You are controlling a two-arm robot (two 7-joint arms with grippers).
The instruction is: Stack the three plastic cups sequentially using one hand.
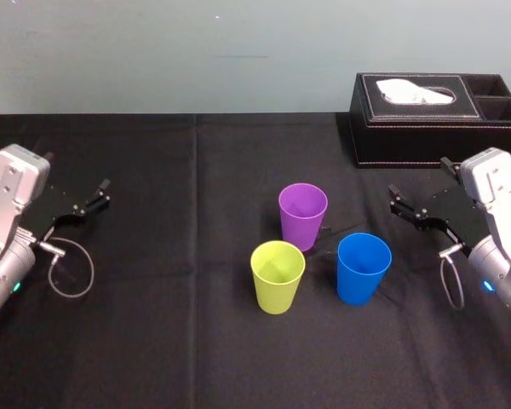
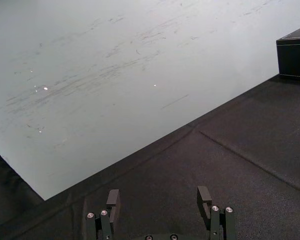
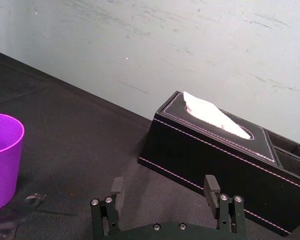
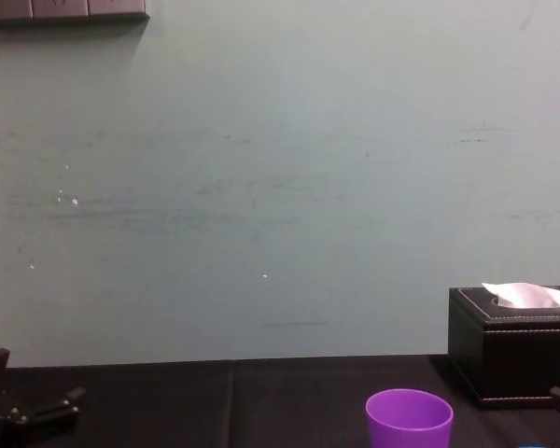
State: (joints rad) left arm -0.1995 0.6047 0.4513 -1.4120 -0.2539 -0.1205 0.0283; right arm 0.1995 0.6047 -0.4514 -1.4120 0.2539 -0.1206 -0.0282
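On the black tablecloth (image 1: 153, 341), mid-table, we see all three cups upright, mouths up, none nested. The purple cup (image 1: 302, 215) sits farthest back. The yellow-green cup (image 1: 278, 275) is in front of it and a bit to the left. The blue cup (image 1: 364, 267) is front right. They form a tight triangle; from the head view we can't tell whether purple and yellow-green touch. Blue stands clear of both.

The right gripper (image 3: 164, 186) is low over the cloth to the right of the cups, near blue and purple but touching neither. Its fingers are spread wide with nothing between them. Its wrist view catches the purple cup's side at the frame edge.

The left gripper (image 2: 158, 197) sits at the far left of the table, well apart from the cups. Its fingers are also spread, holding nothing, and it points toward the pale wall (image 2: 115, 75).

The tissue box (image 1: 434, 119) is at the back right by the wall, with a white tissue (image 1: 413, 89) poking out of the top. It lies behind the right gripper, not touching it.
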